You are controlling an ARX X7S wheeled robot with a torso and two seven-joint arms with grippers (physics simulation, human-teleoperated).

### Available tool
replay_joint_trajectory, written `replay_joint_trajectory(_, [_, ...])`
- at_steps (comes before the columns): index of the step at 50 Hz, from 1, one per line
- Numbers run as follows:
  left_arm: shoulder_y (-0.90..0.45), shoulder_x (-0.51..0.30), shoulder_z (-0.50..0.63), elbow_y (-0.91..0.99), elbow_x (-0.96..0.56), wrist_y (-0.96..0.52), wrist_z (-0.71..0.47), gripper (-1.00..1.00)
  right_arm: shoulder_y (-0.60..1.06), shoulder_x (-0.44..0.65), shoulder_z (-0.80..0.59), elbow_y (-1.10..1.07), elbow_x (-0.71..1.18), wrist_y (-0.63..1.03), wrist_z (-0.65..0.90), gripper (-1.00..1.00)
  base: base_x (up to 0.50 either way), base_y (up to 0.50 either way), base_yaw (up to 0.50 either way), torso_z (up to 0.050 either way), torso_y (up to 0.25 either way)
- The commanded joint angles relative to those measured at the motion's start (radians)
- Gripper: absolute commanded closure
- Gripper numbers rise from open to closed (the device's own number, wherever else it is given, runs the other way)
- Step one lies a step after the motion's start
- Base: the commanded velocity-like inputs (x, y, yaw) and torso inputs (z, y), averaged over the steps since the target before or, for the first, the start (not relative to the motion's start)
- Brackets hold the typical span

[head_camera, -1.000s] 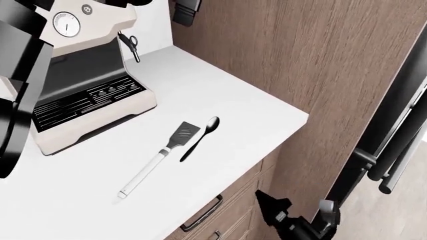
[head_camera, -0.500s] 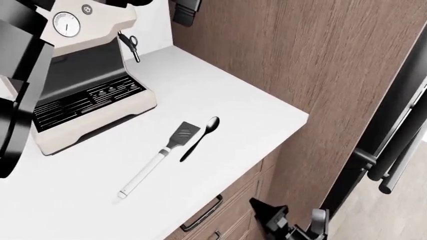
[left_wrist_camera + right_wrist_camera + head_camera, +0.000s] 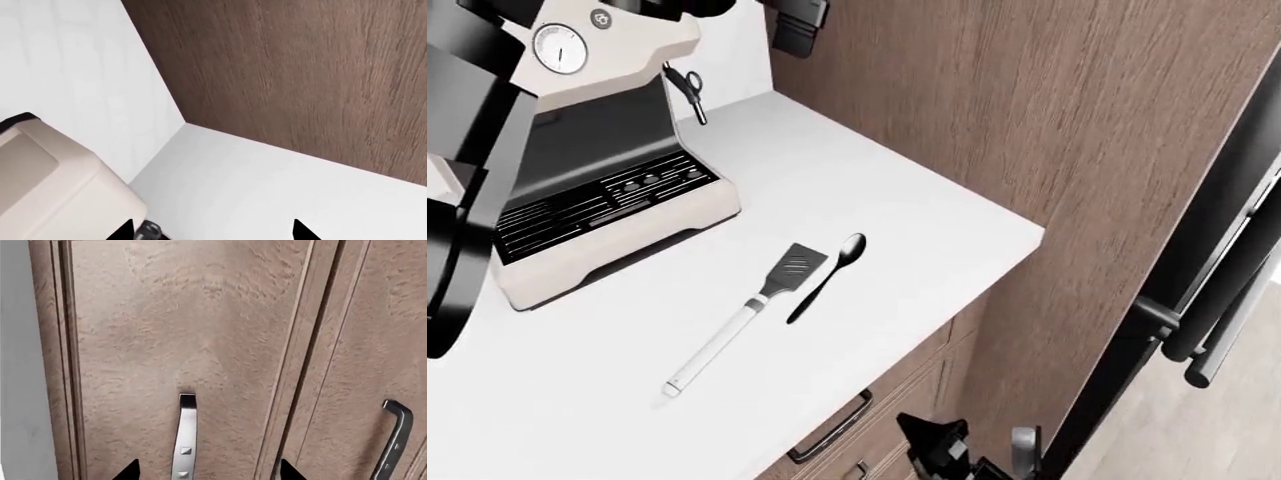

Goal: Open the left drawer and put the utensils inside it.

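- The left drawer (image 3: 868, 425) is seen shut under the front edge of the white counter (image 3: 868, 180), its wood-grain front flush with the cabinet.
- Its dark bar handle (image 3: 185, 437) is shown in the right wrist view running between the two fingertips of the right tool (image 3: 203, 471), which are spread apart and not touching it.
- In the head view the right tool (image 3: 968, 455) is found low, just beside the drawer front.
- The spatula (image 3: 747, 315) and the black spoon (image 3: 827, 275) are laid side by side on the counter, near its front edge.
- A coffee machine (image 3: 587, 190) is placed further back.
- The left tool (image 3: 210, 232) is held spread over the counter's back corner, nothing between its tips.
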Motion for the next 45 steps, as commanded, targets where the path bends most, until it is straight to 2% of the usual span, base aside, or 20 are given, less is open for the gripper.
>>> replay_joint_trajectory(1, [0.015,-0.009,-0.007,0.026,-0.012,-0.01,-0.021,-1.0,0.069,-0.032,-0.058,0.107,-0.046,0.014,-0.039,-1.0,0.0,0.0,0.0,0.0,0.0])
replay_joint_trajectory(34, [0.011,-0.008,0.001,0.013,-0.013,-0.004,-0.011,-1.0,0.234,-0.112,-0.136,0.311,-0.098,0.038,-0.149,-1.0,0.0,0.0,0.0,0.0,0.0])
replay_joint_trajectory(45, [0.009,-0.013,-0.003,0.022,-0.02,-0.01,-0.017,-1.0,0.24,-0.136,-0.16,0.295,-0.104,0.06,-0.137,-1.0,0.0,0.0,0.0,0.0,0.0])
